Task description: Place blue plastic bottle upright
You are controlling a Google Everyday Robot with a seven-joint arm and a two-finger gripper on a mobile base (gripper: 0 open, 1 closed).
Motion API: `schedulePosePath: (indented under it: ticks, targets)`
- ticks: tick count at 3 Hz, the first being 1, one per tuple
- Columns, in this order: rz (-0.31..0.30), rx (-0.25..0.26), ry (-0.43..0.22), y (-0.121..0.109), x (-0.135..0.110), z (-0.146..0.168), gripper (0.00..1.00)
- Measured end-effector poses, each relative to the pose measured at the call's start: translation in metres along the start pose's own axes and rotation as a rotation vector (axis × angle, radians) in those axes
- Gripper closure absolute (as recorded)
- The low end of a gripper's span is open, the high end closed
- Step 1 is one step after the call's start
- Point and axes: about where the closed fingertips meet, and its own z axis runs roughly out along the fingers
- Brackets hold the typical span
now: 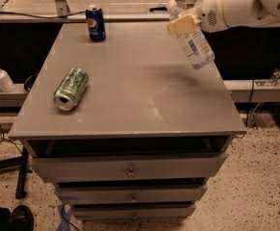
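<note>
Two-finger gripper point(183, 25), cream pads, over the table's far right edge, pinching the clear bluish plastic water bottle point(195, 46) just below its white cap. Bottle aloft and tilted, base down-right; likely needs righting before set-down. Grey drawer cabinet top point(144, 90) beneath. Bottle label: blue print, unreadable. Green drinks can point(71, 88) on its side, lettering illegible. Dark blue can point(95, 23) upright, Pepsi logo.

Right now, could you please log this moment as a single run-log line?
gripper: over far right of table, shut on blue plastic bottle | bottle: lifted off table, tilted | status: not yet upright
</note>
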Motion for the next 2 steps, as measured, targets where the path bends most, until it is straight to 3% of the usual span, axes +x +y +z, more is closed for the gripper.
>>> schedulePosePath:
  ticks: [1,2]
  targets:
    - [-0.003,-0.038,-0.249,-0.002,-0.023,-0.014,1.0]
    - [-0.029,-0.081,-0.442,0.004,-0.047,-0.023,1.0]
